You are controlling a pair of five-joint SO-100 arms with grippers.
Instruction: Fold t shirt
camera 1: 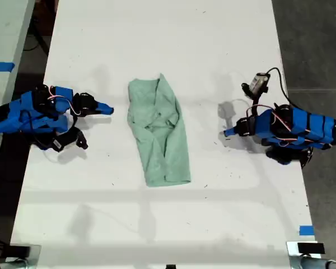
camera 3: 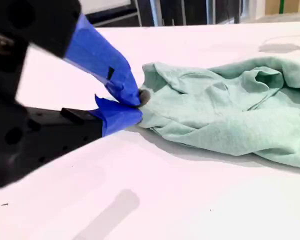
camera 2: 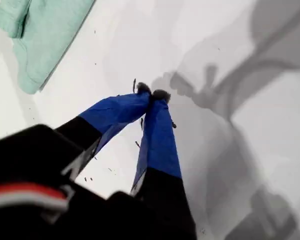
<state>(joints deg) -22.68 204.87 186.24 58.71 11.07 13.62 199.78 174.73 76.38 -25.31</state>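
The t shirt (camera 1: pixel 159 134) is laid on the white table (camera 1: pixel 213 45), near the middle of the exterior view, as a long narrow wrinkled strip. It is set slightly aslant, with its bunched end toward the top of that view and its flatter end toward the bottom.

The second claw (camera 1: pixel 107 109) is seen at the exterior view's left, pointed toward the bunched end of the t shirt. Its jaws are clenched, and nothing is held between them. In the second wrist view the second claw (camera 3: pixel 139 105) appears just beside the crumpled edge of the t shirt (camera 3: pixel 230 115), while in the exterior view a strip of bare table is shown between the two.

The first claw (camera 1: pixel 228 132) is seen at the exterior view's right, well apart from the t shirt. In the first wrist view the first claw (camera 2: pixel 152 95) is shown clenched and empty above bare table, with only one end of the t shirt (camera 2: pixel 40 35) in frame.
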